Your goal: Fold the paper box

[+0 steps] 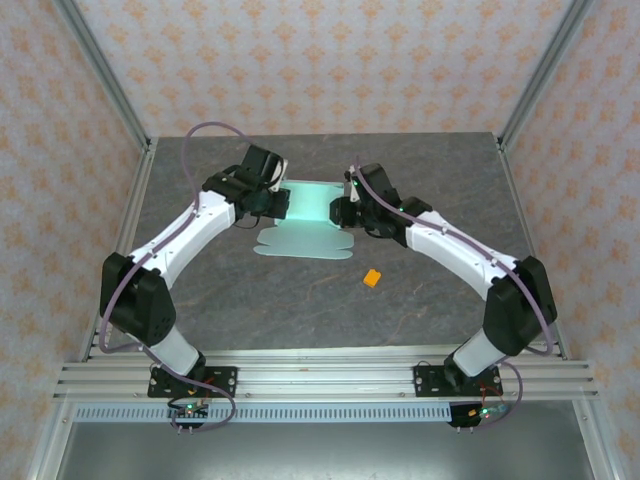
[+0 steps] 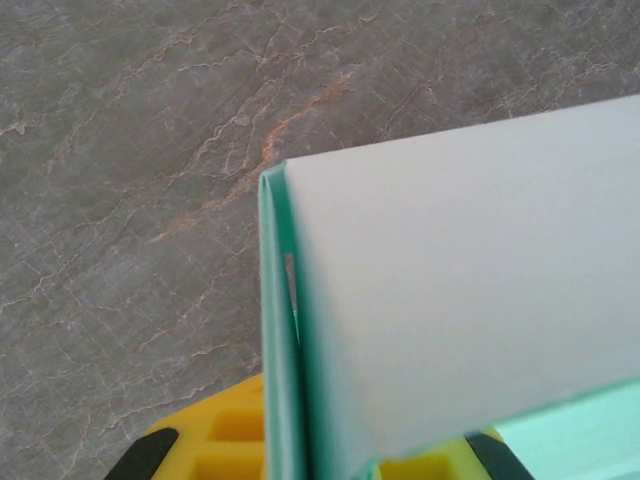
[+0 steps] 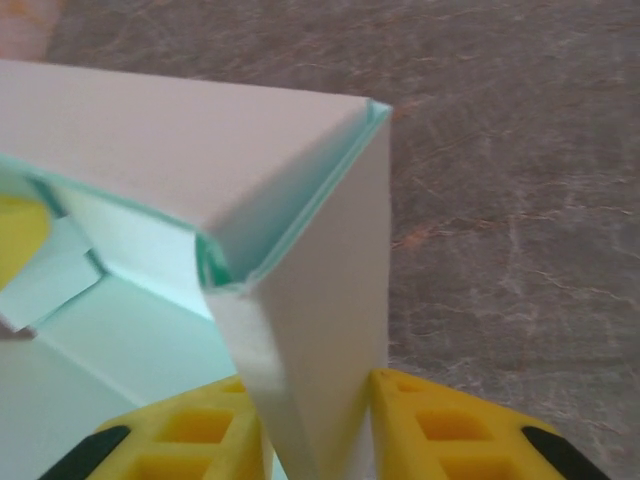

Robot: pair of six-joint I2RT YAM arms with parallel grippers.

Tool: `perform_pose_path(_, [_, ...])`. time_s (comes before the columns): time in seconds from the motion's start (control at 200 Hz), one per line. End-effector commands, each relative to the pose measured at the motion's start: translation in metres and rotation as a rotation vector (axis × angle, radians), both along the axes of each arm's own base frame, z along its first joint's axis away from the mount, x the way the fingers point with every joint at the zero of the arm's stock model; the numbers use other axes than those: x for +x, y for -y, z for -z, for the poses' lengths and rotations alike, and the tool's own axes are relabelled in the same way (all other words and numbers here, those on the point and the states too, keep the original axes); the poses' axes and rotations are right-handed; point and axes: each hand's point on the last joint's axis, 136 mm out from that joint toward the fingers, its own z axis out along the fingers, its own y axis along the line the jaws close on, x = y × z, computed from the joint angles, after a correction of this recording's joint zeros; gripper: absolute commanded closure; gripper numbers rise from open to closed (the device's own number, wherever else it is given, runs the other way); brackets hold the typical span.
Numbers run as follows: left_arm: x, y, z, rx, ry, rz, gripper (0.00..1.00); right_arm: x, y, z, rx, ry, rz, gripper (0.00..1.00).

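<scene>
The paper box (image 1: 312,203) is pale mint-green card, partly folded, held up above the far middle of the table. Its side walls are raised, and a scalloped flap (image 1: 303,243) lies flat toward me. My left gripper (image 1: 283,203) is at its left end. In the left wrist view that gripper (image 2: 300,445) is shut on the box's doubled upright wall (image 2: 285,330), between yellow fingers (image 2: 225,430). My right gripper (image 1: 343,212) is at the right end. In the right wrist view it (image 3: 320,430) is closing on a folded corner wall (image 3: 320,330), with yellow pads (image 3: 450,420) on either side.
A tiny orange block (image 1: 372,278) lies on the grey marbled table (image 1: 300,310) in front of the box, to the right. Metal frame posts (image 1: 135,130) and patterned walls close in the sides and back.
</scene>
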Motion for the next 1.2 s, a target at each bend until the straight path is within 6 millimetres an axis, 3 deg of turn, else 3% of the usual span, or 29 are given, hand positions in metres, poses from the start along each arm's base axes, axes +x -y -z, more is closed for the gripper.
perform_pose_path(0.0, [-0.034, 0.043, -0.022, -0.124, -0.001, 0.176, 0.98, 0.027, 0.012, -0.007, -0.098, 0.071, 0.129, 0.74])
perform_pose_path(0.3, [-0.04, 0.049, -0.027, -0.166, 0.019, 0.178, 0.98, 0.043, 0.018, 0.007, -0.281, 0.1, 0.252, 0.82])
perform_pose_path(0.55, [-0.037, 0.044, -0.026, -0.17, 0.05, 0.118, 0.99, 0.056, 0.039, 0.013, -0.417, 0.135, 0.397, 0.88])
perform_pose_path(0.866, [-0.013, 0.015, -0.007, -0.082, 0.128, -0.097, 0.99, 0.057, 0.042, 0.006, -0.605, 0.236, 0.497, 0.88])
perform_pose_path(1.081, [-0.008, 0.008, 0.007, -0.118, 0.162, -0.191, 0.99, 0.061, 0.053, -0.013, -0.654, 0.309, 0.558, 0.88])
perform_pose_path(1.196, [-0.009, 0.016, 0.012, -0.2, 0.157, -0.205, 1.0, 0.066, 0.054, -0.013, -0.675, 0.323, 0.573, 0.88])
